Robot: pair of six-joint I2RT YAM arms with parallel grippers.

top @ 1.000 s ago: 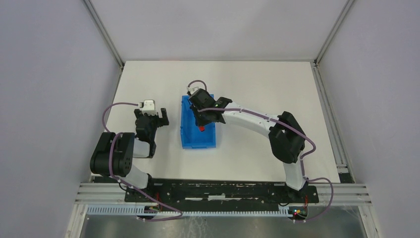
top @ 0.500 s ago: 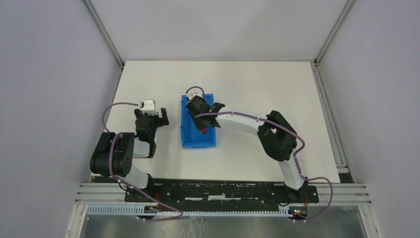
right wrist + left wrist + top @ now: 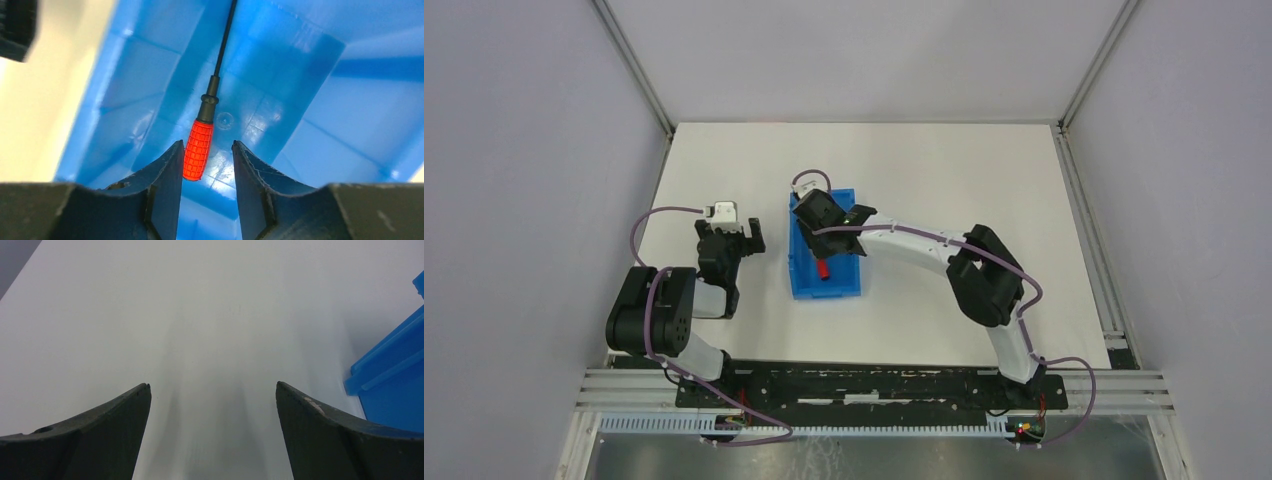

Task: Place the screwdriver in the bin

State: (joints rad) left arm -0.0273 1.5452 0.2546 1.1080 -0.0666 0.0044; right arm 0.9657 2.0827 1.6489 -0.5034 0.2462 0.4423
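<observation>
The bright blue bin (image 3: 842, 284) stands in the middle of the table. The screwdriver (image 3: 822, 268), with a red handle and a thin black shaft, lies on the bin's floor. In the right wrist view the screwdriver (image 3: 198, 150) has its handle end between my fingertips, close to the left one, with a gap to the right one. My right gripper (image 3: 206, 144) is open and low inside the bin (image 3: 310, 100); it also shows in the top view (image 3: 822, 250). My left gripper (image 3: 732, 232) is open and empty over the table left of the bin (image 3: 395, 375).
White table top (image 3: 964, 180) with grey walls and aluminium frame posts around it. The left wrist view shows bare table (image 3: 210, 315) ahead of my left gripper (image 3: 212, 386), with the bin's corner at the right edge.
My right gripper has shifted left and lower into the bin. The red handle now shows more fully, lying nearer the bin's front left.
</observation>
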